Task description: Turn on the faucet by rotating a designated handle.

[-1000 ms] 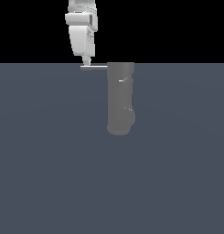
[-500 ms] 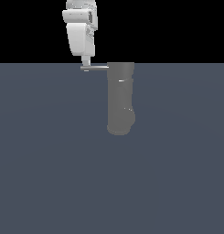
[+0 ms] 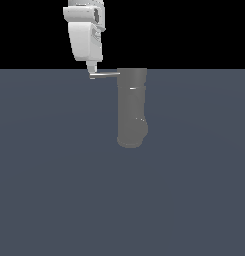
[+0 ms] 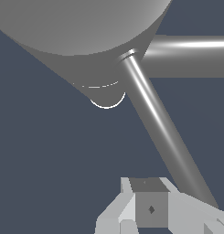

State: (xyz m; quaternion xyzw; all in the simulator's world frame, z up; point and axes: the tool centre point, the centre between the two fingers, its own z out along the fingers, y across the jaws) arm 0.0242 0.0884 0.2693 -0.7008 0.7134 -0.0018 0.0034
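The faucet (image 3: 131, 107) is a dull-grey upright cylinder in the middle of the exterior view, with its rounded end down. The handle (image 3: 105, 75) is a thin light-grey rod that sticks out from the faucet's top end toward the exterior view's left. My white gripper (image 3: 92, 71) hangs down from above, and its tip touches the outer end of the handle. The fingers look pressed together, with nothing between them. In the wrist view the faucet body (image 4: 77, 32) fills the upper left of the picture. The handle (image 4: 159, 119) runs diagonally down past my gripper (image 4: 152, 201).
A thicker grey rod (image 4: 186, 52) sticks out sideways from the faucet in the wrist view. The floor (image 3: 54, 190) is a flat dark blue-grey surface around the faucet. The background above it is black.
My hand has shifted slightly toward the exterior view's left and tilted a little. The fingertip stays at the handle's outer end. The handle looks almost unchanged.
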